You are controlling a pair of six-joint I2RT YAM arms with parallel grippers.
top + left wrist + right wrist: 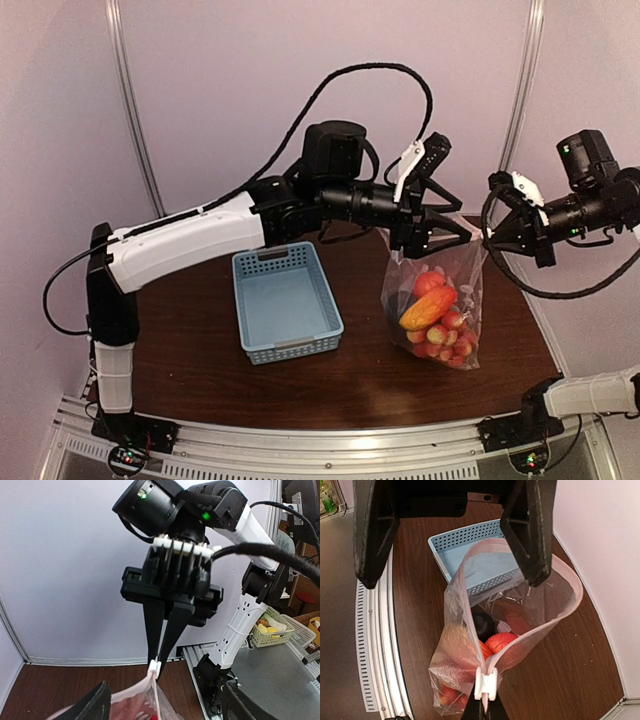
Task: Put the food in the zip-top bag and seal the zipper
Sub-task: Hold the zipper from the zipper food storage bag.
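Note:
The clear zip-top bag (pixel 462 290) hangs upright over the table between both grippers, its mouth open in a wide loop (pixel 465 575). The food (pixel 428 308) lies inside: a red tomato (pixel 500 642), a dark eggplant (pixel 482 622) and the red-yellow cluster (pixel 445 340). My right gripper (pixel 485 707) is shut on the zipper's white slider (pixel 485 682) at the bag's right end; it also shows in the left wrist view (pixel 156 666). My left gripper (pixel 435 240) is open, jaws wide apart near the bag's right end, with one finger (pixel 532 550) at the rim.
The light-blue perforated basket (pixel 275 258) stands empty on the brown table left of the bag. The table's metal rail (pixel 375 645) runs along the near edge. Purple walls close in behind and to the right.

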